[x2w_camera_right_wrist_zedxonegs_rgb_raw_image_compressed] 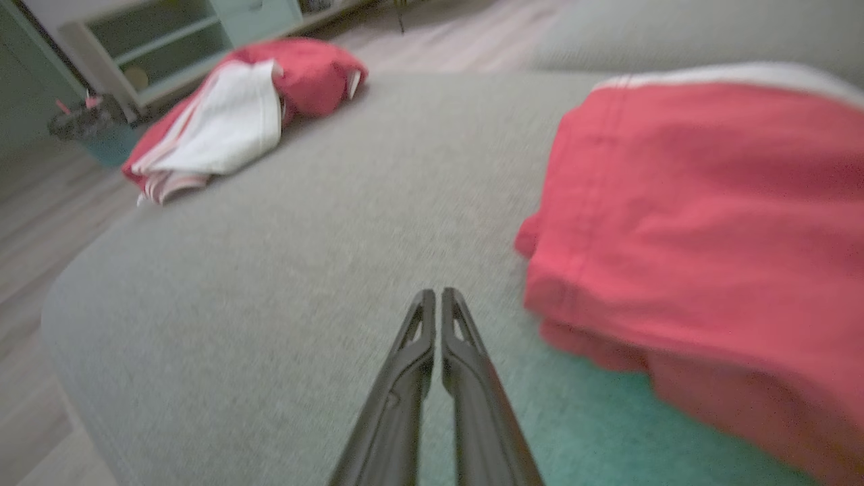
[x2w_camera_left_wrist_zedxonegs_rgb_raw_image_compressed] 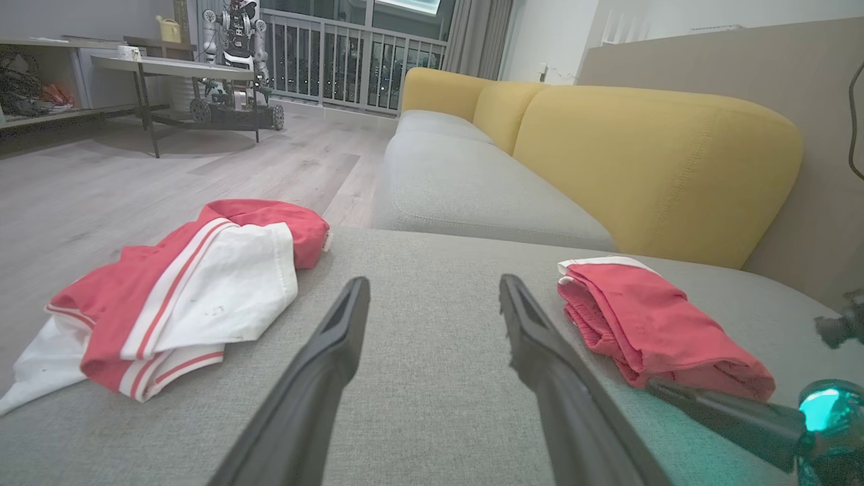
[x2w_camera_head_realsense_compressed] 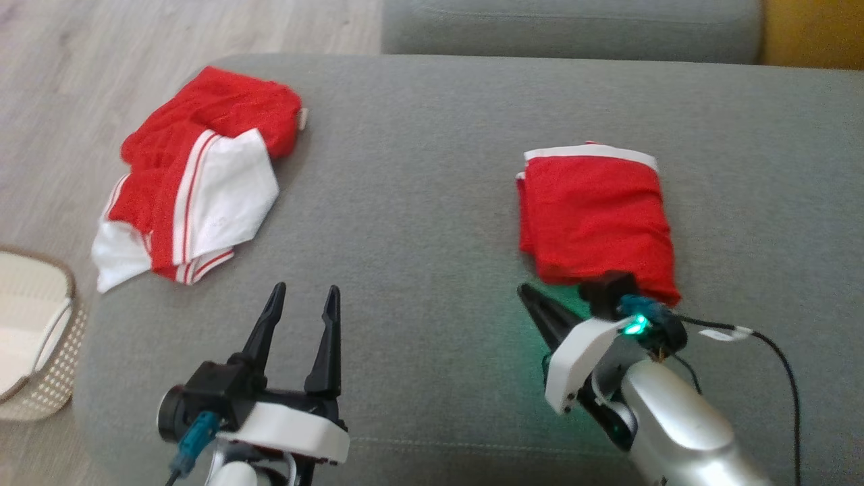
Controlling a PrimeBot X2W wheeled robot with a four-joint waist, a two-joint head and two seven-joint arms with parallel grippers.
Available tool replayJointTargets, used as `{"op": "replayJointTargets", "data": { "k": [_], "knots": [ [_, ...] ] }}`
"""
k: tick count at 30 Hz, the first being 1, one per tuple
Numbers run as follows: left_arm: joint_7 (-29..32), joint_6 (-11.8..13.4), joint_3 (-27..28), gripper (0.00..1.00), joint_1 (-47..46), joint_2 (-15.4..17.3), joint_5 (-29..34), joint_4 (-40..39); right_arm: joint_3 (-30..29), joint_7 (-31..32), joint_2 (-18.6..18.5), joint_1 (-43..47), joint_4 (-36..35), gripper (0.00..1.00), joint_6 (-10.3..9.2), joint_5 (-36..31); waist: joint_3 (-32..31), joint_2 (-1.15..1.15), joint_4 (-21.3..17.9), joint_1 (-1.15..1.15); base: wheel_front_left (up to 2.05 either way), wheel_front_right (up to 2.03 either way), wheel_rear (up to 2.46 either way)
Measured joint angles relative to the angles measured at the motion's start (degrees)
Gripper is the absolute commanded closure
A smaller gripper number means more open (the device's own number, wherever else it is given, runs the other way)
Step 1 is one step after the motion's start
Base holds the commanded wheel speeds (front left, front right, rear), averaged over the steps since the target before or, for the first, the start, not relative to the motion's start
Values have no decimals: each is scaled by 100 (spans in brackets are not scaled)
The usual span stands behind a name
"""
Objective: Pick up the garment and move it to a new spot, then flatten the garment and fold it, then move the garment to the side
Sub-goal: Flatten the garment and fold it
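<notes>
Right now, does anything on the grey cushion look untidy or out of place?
Yes: the red and white garment lies crumpled at the left edge of the grey cushion, while the folded red garment on the right looks neat. Nothing seems spilled or damaged.

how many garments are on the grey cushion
2. A crumpled red-and-white garment lies near the left edge of the grey cushion; a folded red garment on its right side. The pile might hide another.

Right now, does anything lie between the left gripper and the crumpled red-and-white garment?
Nothing visible does. Only bare grey cushion separates the open left gripper from the crumpled garment, ahead to its left. The folded red garment lies off to the right.
</notes>
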Motion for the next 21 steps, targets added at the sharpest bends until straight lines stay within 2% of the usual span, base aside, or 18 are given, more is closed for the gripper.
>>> {"op": "replayJointTargets", "data": {
  "k": [1, 2, 8, 13, 21],
  "knots": [
    [0, 16, 19, 0, 35, 1, 0, -7, -51, -118, 0, 26, -70, 60, 0, 3, -22, 0, -54, 0, 0, 0, 0],
    [0, 45, 32, 0, 64, 0, 5, -12, -144, -241, 0, 36, -145, 1, 0, -2, -45, 0, -110, 0, 0, 0, 0],
    [0, 153, 215, 0, 225, 4, 69, -51, -1067, -582, 3, 232, -860, 0, 0, -420, -253, 0, -417, 0, 0, 0, 0],
    [0, 192, 382, 0, 435, 11, 98, -76, -1942, -616, 2, 1082, -1927, 0, 0, -665, -430, 0, -618, 0, 0, 0, 0],
    [0, 149, 805, 0, 661, 19, 101, -162, -2524, -630, 40, 2207, -3070, 0, 0, -1281, -544, 0, -890, 0, 0, 0, 0]
  ]
}}
